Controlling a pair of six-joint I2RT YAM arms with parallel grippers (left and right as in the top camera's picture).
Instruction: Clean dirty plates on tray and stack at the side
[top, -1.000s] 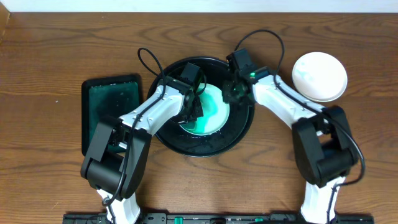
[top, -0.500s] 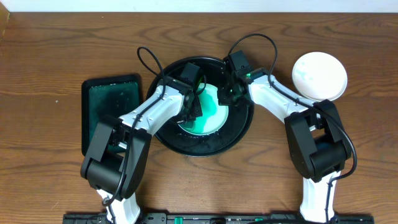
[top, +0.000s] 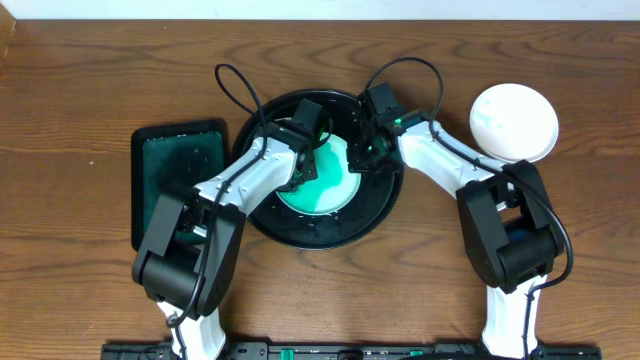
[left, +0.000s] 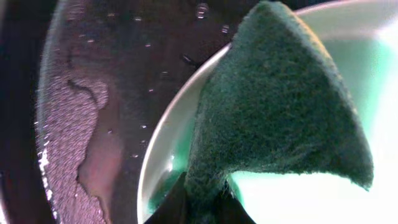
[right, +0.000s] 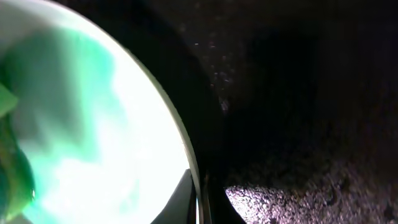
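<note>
On the wooden bench (top: 80, 80) the left end effector (left: 200, 208), clamped on the sponge (left: 280, 106), has slid up the plate (top: 325, 192), its rim seemingly pinched by the right end effector (right: 199, 202); scrubbing continues.

Looked like a robotics lab bench rigged as a dishwashing station: two arms (top: 240, 180) came off a rail (top: 300, 351) at the near edge of a wood-grain table (top: 80, 90), with cables (top: 408, 60) looped loose above them. Under both sets of fingers sat a wet round black basin (top: 330, 228), a plate (top: 325, 190) pinched at its rim between the right fingers (right: 224, 208) and a green scouring pad (left: 273, 106) clamped in the left fingers (left: 166, 210). A rectangular black tray (top: 137, 190) lay well outboard of the left fingers, a white plate (top: 513, 122) outboard of the right.
</note>
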